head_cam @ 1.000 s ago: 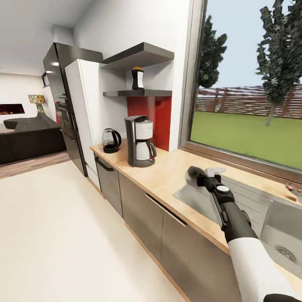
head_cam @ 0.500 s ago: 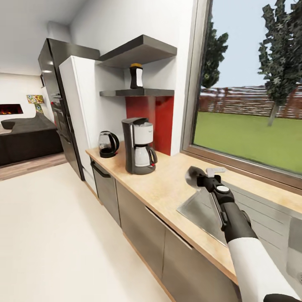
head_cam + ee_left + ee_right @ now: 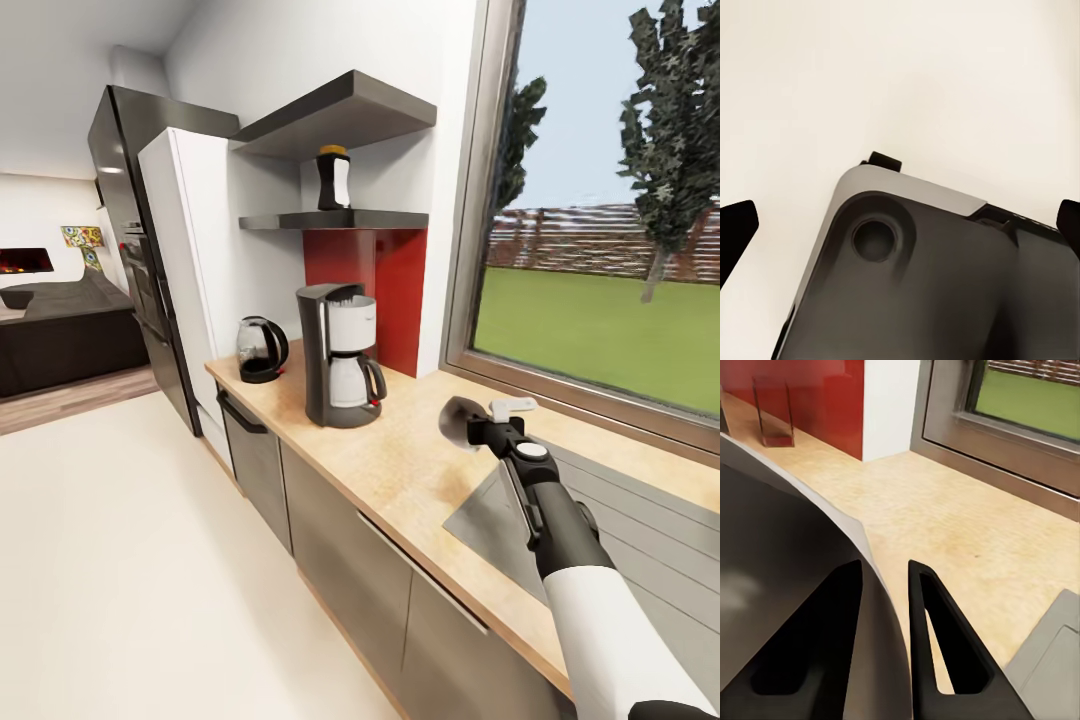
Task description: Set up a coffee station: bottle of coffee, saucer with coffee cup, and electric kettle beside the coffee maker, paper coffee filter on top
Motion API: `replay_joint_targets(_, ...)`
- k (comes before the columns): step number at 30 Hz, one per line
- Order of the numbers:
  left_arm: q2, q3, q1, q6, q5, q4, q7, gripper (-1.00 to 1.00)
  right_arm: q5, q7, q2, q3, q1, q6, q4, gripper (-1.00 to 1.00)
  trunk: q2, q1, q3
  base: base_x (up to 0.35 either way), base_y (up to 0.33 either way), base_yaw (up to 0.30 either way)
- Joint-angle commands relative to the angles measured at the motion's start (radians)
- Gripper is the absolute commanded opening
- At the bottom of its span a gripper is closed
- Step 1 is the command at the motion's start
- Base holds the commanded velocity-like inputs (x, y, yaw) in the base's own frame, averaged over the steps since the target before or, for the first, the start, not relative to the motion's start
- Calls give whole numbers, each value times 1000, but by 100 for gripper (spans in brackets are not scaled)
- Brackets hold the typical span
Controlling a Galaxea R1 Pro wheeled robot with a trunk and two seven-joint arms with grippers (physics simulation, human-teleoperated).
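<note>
At lower right of the head view, the right tool (image 3: 470, 425) clamps the round saucer (image 3: 460, 420) edgewise over the worktop (image 3: 420, 480). The coffee maker (image 3: 340, 355) stands up-left, beyond it. The left tool's (image 3: 900, 225) fingers sit apart.

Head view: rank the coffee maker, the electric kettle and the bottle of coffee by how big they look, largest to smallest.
1. coffee maker, clearly the largest.
2. electric kettle and bottle of coffee: they look about alike. The kettle is wider, the bottle slimmer and about as tall. Both stand farther from the camera than the coffee maker, so I would not rank them.
</note>
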State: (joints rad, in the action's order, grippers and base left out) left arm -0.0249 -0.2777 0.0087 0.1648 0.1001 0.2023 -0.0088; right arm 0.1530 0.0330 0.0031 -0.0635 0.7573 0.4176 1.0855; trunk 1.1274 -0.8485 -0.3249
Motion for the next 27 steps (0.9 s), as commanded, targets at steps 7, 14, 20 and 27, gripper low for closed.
replay_joint_targets(7, -1, 3, 0, 1, 10, 2, -2, 100, 13, 7, -5, 3, 7, 51, 22, -100, 1, 0, -1, 7, 6, 0)
replay_joint_targets(14, 0, 3, 0, 1, 10, 2, -2, 100, 20, 92, -35, 86, 68, 251, 120, -100, 1, 0, -1, 0, 0, 0)
replay_joint_targets(20, 0, 3, 0, 1, 10, 2, -2, 100, 21, 120, -58, 126, 82, 312, 157, -100, 1, 0, -1, 0, 0, 0)
replay_joint_targets(27, 0, 3, 0, 2, 10, 2, -2, 100, 21, 156, -58, 164, 202, 414, 119, -100, 1, 0, -1, 0, 0, 0)
